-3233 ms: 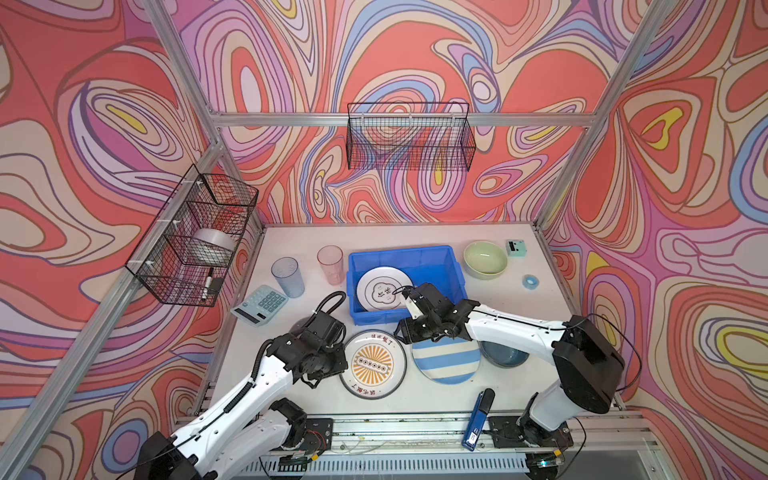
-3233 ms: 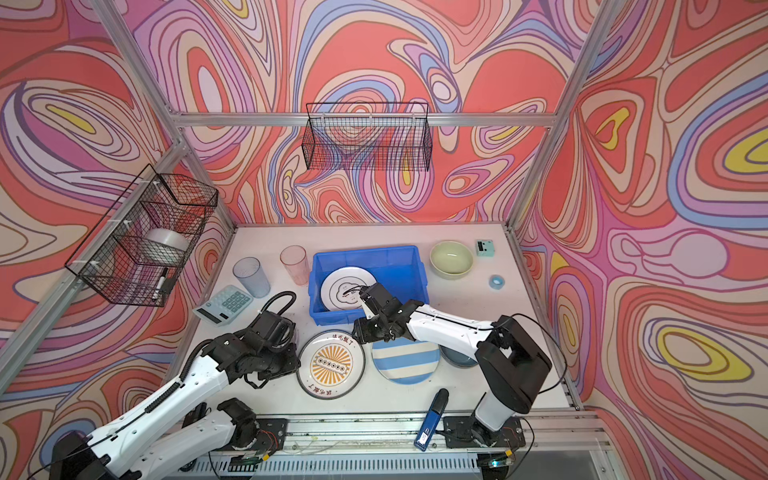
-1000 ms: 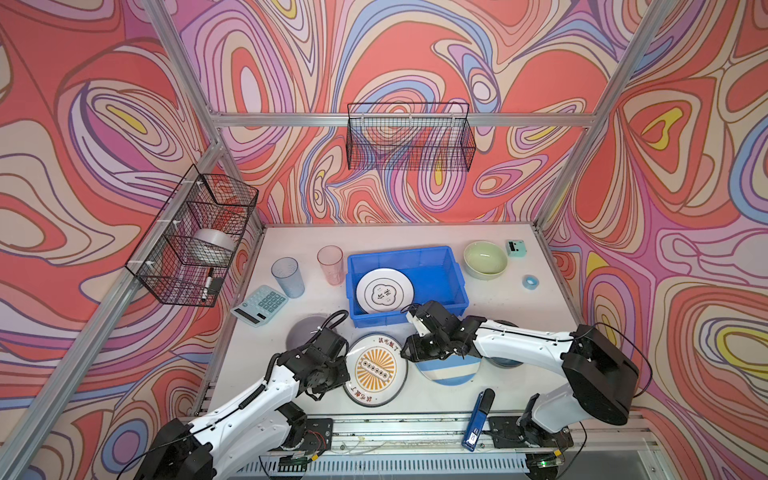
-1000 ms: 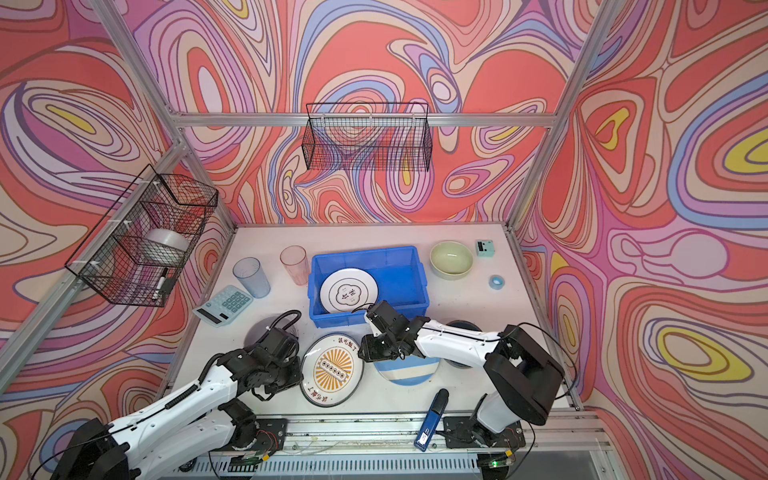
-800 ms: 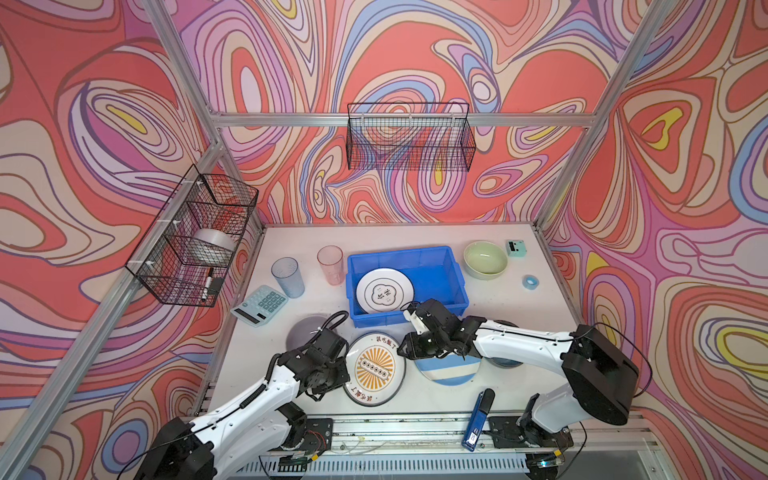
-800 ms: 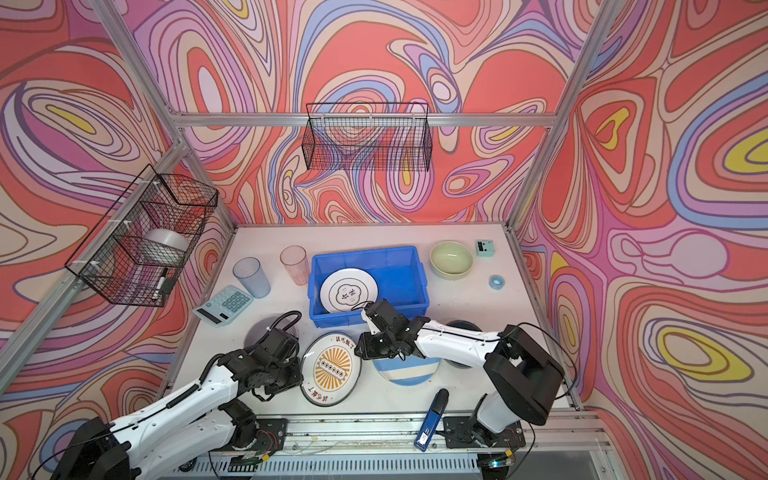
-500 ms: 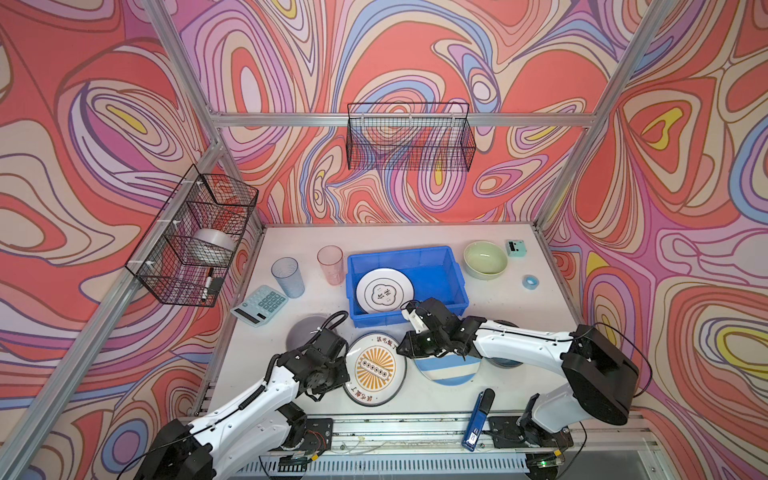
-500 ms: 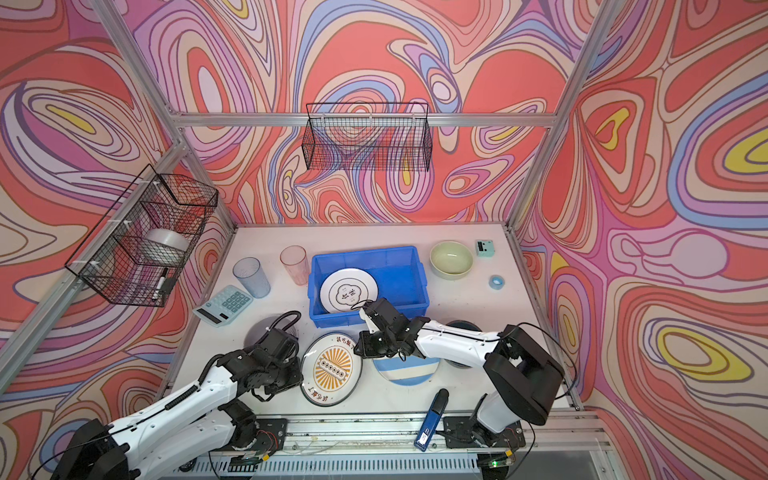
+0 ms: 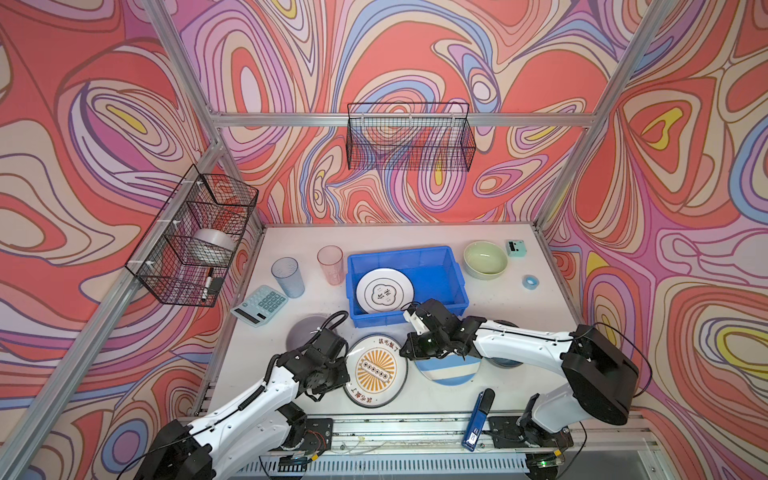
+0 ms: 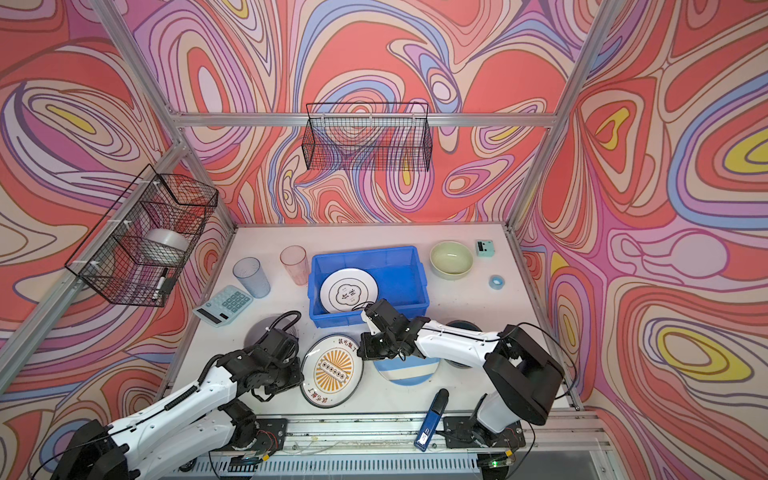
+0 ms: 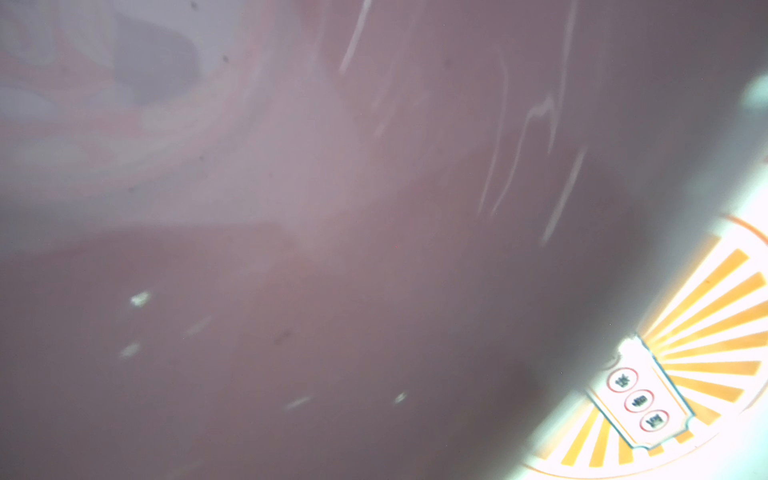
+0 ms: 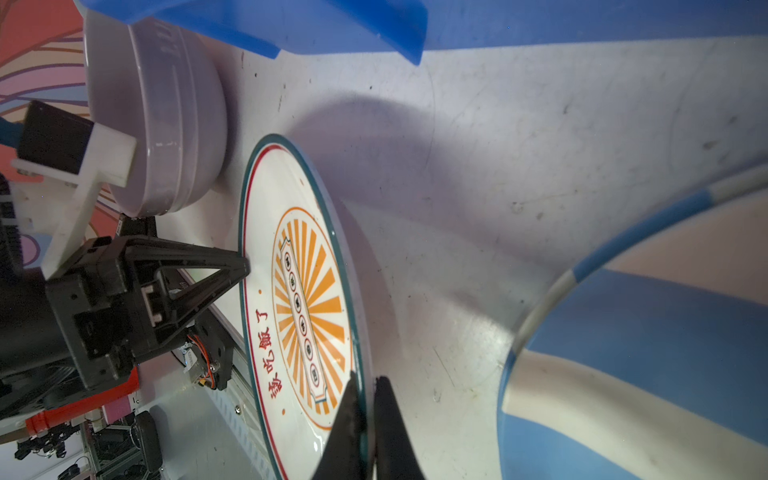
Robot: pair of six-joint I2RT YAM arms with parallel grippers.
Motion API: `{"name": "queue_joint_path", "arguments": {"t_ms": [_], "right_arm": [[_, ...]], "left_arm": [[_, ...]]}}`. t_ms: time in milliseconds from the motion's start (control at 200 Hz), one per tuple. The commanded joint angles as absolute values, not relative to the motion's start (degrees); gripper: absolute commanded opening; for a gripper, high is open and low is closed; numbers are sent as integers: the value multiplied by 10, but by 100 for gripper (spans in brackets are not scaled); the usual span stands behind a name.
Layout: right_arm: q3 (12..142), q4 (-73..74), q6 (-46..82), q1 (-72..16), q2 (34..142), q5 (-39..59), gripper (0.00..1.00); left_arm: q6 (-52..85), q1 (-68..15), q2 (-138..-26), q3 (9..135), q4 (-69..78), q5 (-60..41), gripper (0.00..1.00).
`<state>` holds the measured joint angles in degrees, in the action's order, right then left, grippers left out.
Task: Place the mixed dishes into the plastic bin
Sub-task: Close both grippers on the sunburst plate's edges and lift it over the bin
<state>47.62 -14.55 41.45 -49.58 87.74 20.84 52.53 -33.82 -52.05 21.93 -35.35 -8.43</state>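
My white table (image 9: 374,235) carries the blue bin (image 9: 399,251) toward twelve o'clock, grey-blue cup (image 9: 287,277), pink cup (image 9: 331,264), calculator (image 9: 259,305) near ten, green bowl (image 9: 485,259), tape roll (image 9: 529,281) near two, striped plate (image 9: 446,372) at five.

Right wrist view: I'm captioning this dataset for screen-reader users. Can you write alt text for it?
The right gripper pinches the rim of the orange sunburst plate between its black fingertips, while the left gripper meets its far rim. A lavender bowl, the edge of the blue bin and a blue-and-white striped plate surround it.
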Motion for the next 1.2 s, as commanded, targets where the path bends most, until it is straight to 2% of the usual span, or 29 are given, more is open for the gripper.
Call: {"name": "queue_joint_path", "arguments": {"t_ms": [0, 160, 381, 556, 887, 1192], "right_arm": [[491, -155, 412, -499, 856, 209, 0], [499, -180, 408, -498, 835, 201, 0], [533, -231, 388, -487, 809, 206, 0], [579, -284, 371, -457, 788, 219, 0], [639, -308, 365, -367, 778, 235, 0], [724, -306, 345, -283, 838, 232, 0]], "left_arm": [[522, -341, -504, 244, -375, -87, 24], [516, -341, -475, 289, -430, -79, 31], [496, -341, -462, 389, -502, -62, 46], [466, -338, -482, 447, -535, -37, 52], [410, -260, -497, 515, -560, -74, 53], [379, -223, -521, 539, -552, -90, 53]]}}
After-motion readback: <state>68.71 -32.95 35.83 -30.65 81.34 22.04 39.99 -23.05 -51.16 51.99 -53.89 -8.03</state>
